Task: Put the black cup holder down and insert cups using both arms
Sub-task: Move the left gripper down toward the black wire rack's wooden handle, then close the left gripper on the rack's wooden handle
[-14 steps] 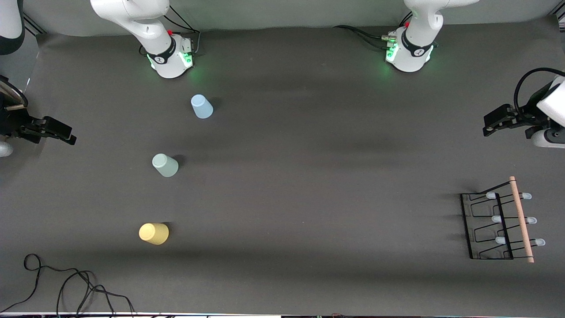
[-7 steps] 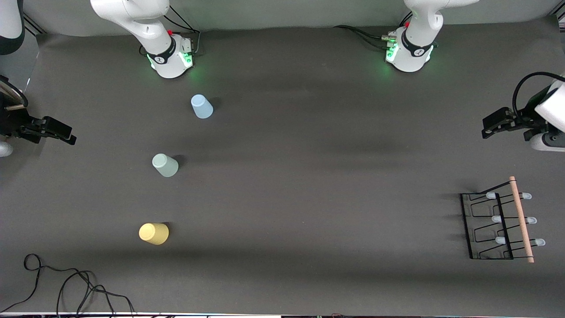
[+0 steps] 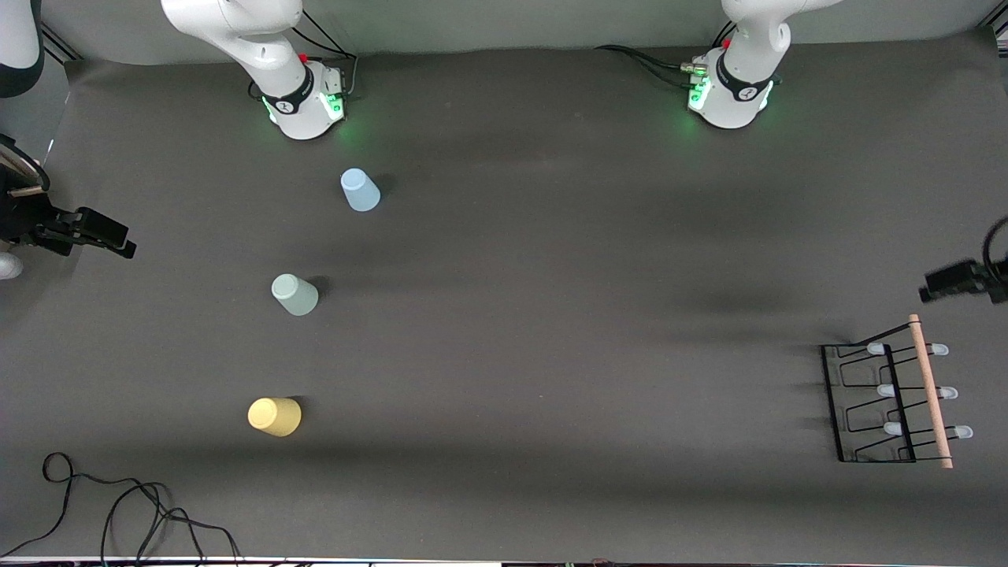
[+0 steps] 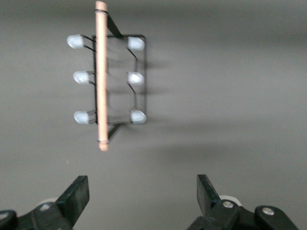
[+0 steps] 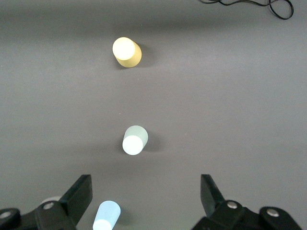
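The dark grey surface [image 3: 551, 315] spreads wide under both white arms, whose green-lit bases stand along its farthest edge; the black cup holder [image 3: 874, 405] stands on it at the left arm's end, near the front camera, its light wooden rod handle [image 3: 930, 391] running along the top and its pale-blue-tipped pegs [image 3: 886, 390] sticking out in pairs; the left claw [image 3: 949, 282] hangs in the air just short of the holder's farther end, jaws spread wide and gripping nothing, and the left wrist view shows the holder [image 4: 112, 81] lying clear of its fingers [image 4: 76, 196]; the right claw [image 3: 98, 234] waits at the right arm's end of the surface, released and empty too; three cups stand upside down in a loose row toward that end, well apart from one another: the light blue cup [image 3: 360, 190] farthest from the front camera, the pale green cup [image 3: 294, 294] in the middle, the yellow cup [image 3: 275, 416] nearest; a black cable [image 3: 118, 512] lies coiled at the near edge.
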Robot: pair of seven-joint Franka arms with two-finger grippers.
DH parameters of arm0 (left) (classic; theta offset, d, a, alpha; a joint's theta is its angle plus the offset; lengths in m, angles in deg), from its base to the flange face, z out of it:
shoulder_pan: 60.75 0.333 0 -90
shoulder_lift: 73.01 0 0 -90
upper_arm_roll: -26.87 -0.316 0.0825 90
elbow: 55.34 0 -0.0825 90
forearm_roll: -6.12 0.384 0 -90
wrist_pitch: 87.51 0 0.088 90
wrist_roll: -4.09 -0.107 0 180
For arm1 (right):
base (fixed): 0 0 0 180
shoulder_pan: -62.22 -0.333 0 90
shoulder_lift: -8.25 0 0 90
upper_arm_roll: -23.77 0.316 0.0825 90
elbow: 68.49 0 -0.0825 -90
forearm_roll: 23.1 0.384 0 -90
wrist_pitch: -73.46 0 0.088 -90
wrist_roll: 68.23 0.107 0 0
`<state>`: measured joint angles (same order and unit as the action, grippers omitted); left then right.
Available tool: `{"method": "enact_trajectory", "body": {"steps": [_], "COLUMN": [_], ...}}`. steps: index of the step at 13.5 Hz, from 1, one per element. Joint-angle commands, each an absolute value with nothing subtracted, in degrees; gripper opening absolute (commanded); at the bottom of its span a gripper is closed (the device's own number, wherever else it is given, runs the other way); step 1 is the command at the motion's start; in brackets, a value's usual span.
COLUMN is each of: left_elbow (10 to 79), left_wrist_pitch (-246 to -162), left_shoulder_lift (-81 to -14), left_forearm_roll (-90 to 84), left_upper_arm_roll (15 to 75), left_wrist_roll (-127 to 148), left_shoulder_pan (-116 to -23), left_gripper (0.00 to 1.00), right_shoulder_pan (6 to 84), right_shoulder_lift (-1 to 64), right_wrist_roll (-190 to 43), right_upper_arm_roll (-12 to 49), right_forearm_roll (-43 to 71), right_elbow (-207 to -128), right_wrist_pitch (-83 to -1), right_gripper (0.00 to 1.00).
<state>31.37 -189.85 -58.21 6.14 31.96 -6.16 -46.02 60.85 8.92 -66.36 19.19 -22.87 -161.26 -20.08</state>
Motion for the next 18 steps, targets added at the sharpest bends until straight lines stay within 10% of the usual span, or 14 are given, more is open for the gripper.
{"method": "enact_trajectory", "body": {"steps": [1,11,18], "left_elbow": [29.0,28.9,29.5], "left_wrist_pitch": [-196.6,-206.8,-206.1], "left_shoulder_lift": [-51.5,-40.5,-39.7], "left_forearm_roll": [7.9,11.9,12.6], "left_upper_arm_roll": [32.3,32.4,32.3], "left_wrist_roll": [-7.2,-10.0,-10.5], "left_shoulder_pan": [-45.4,-43.4,-43.4], "left_gripper": [1.00,0.88,0.02], "right_shoulder_pan": [60.5,60.5,60.5], "right_shoulder_lift": [8.9,9.1,9.2], "right_wrist_roll": [-66.3,-66.4,-66.4], "right_upper_arm_roll": [19.0,19.0,19.1], "right_forearm_roll": [-23.2,-23.2,-23.2], "right_elbow": [-160.3,-160.3,-160.3], "right_wrist_pitch": [-19.4,-19.4,-19.5], "right_gripper": [1.00,1.00,1.00]}}
